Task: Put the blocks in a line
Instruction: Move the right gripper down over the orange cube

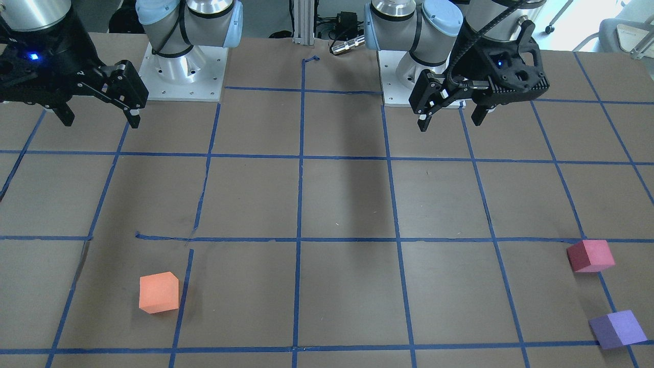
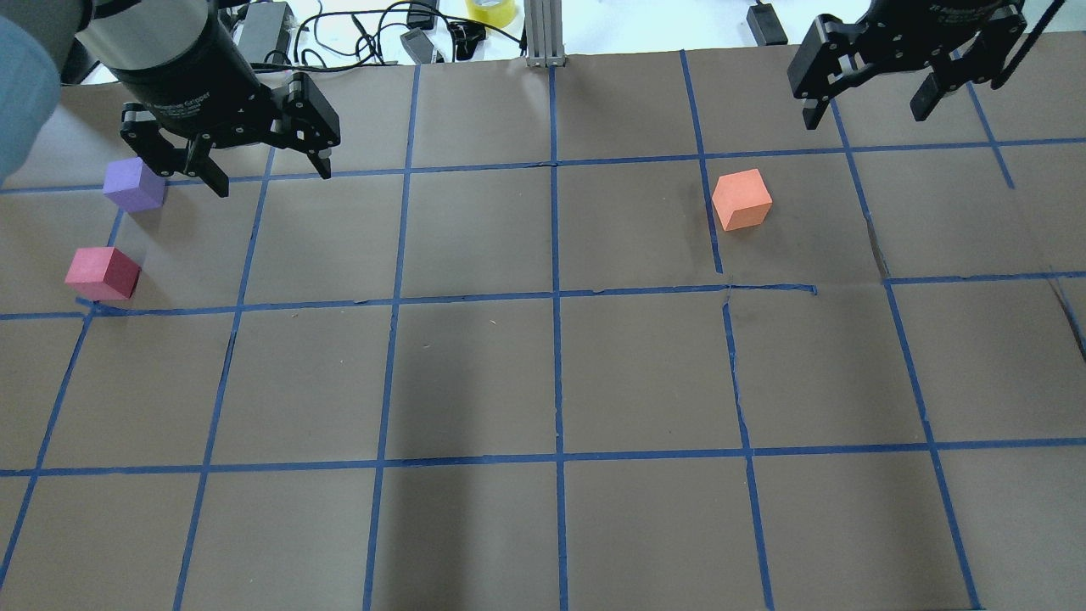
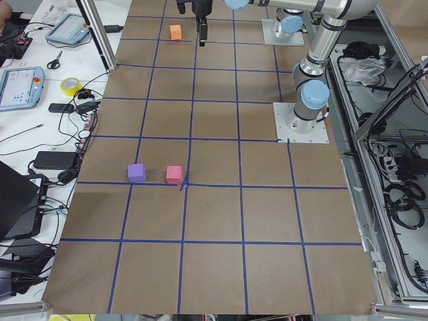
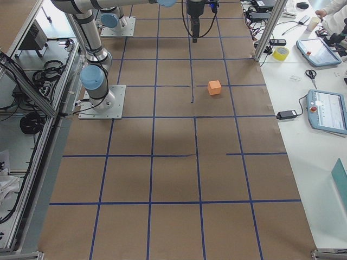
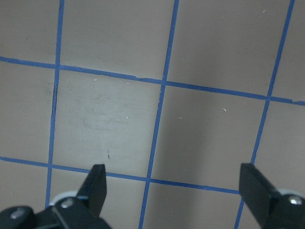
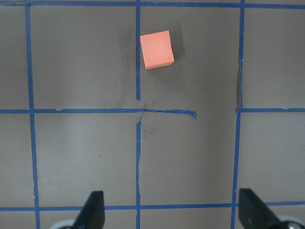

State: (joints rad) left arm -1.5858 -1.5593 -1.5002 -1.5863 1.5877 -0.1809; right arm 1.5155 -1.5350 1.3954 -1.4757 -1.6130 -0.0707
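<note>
Hovering over the far strip of the table [image 2: 475,373], both claws hang with their jaws spread wide and nothing between them. In the overhead view the left gripper [image 2: 271,178] sits in the upper left of the frame and the right gripper [image 2: 865,114] in the upper right corner.

The three blocks do not yet form a line. The purple block [image 2: 134,184] rests at the left edge of that frame, just beside the left gripper's outer finger (whether it lies under the finger or only beyond it I cannot tell). The reddish-pink block [image 2: 102,273] lies just below it, near but apart, with its lower corner close to a crossing of the blue tape lines [image 2: 556,255]. The orange block [image 2: 742,199] is well apart from both, right of centre in the upper half, below and left of the right gripper. The right wrist view shows it alone near the top of its frame.

The cubes look like matte foam, so I judge them light, a little yielding and not slippery — a mild squeeze should hold one, while a hard one might dent it. Each sits turned slightly against the grid, so the wrist likely needs a twist to square the jaws with two opposite flat faces. The hold should be at about mid-height — never across the corners.
</note>
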